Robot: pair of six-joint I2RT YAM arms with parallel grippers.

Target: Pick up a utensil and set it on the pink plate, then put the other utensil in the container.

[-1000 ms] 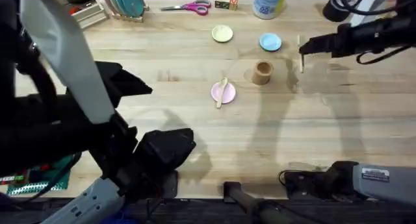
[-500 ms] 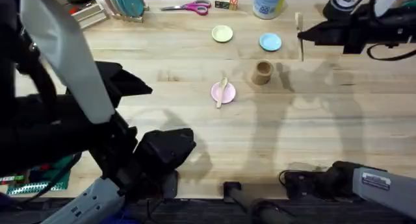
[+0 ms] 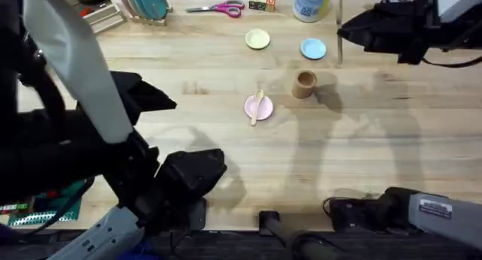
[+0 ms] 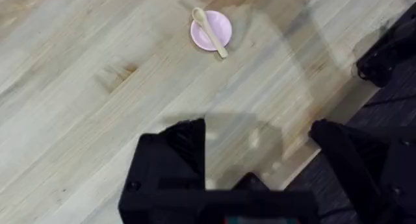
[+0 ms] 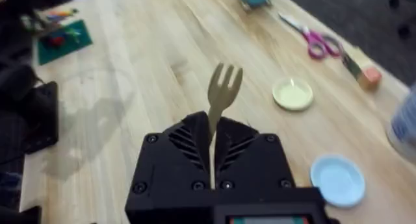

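Observation:
The wooden spoon (image 3: pixel 257 107) lies across the small pink plate (image 3: pixel 263 111) at mid-table, and shows again as spoon (image 4: pixel 209 32) on plate (image 4: pixel 205 37) in the left wrist view. Just to the plate's right stands the tan container (image 3: pixel 304 84). My right gripper (image 3: pixel 344 34) hovers beyond and to the right of the container, shut on the wooden fork (image 3: pixel 340 41). In the right wrist view the fork (image 5: pixel 224 87) sticks out tines-first from that gripper (image 5: pixel 211 130). My left gripper (image 4: pixel 260 139) is open with nothing in it, high over the table to the left of the pink plate.
A pale yellow plate (image 3: pixel 257 39) and a light blue plate (image 3: pixel 313 48) lie behind the container. Along the far edge are scissors (image 3: pixel 218 8), a small box (image 3: pixel 262 2), a white-and-blue tub (image 3: pixel 312 4) and a plate rack (image 3: pixel 143 4).
My right gripper has carried the fork up off the table and toward the far edge, ending beyond the container. The left arm, spoon and pink plate have not moved.

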